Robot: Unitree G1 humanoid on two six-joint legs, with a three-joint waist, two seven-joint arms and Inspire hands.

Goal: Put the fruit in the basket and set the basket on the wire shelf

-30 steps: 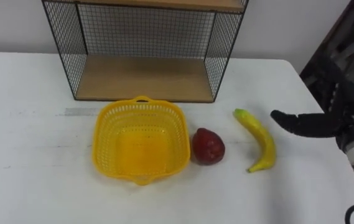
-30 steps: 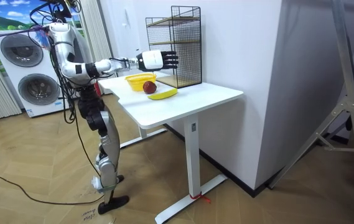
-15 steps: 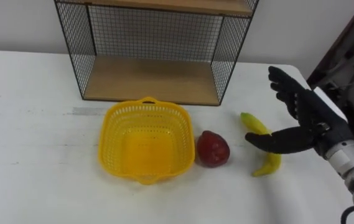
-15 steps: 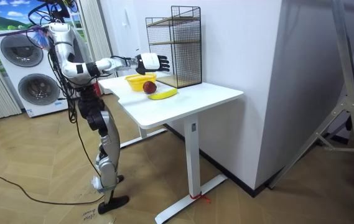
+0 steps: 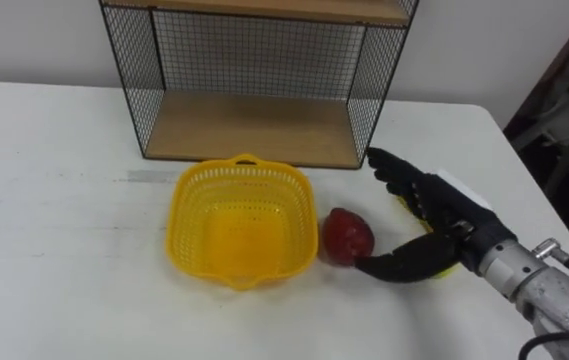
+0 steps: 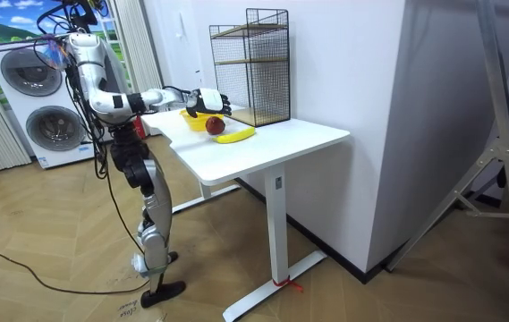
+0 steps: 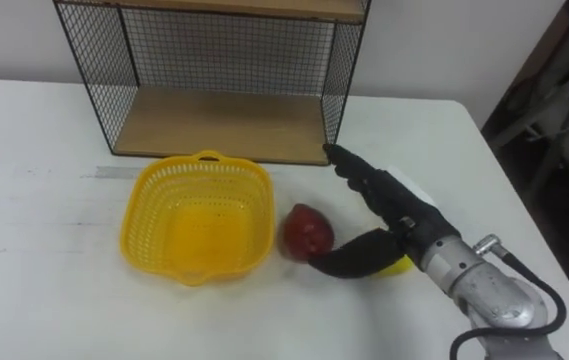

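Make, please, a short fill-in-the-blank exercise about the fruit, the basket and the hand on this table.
1. The yellow basket holds ____ fruit.
2. The red fruit lies on the table, on the robot's ____ side of the basket.
3. The open right hand reaches over the ____, with its thumb close to the red fruit.
Missing words: no; right; banana.
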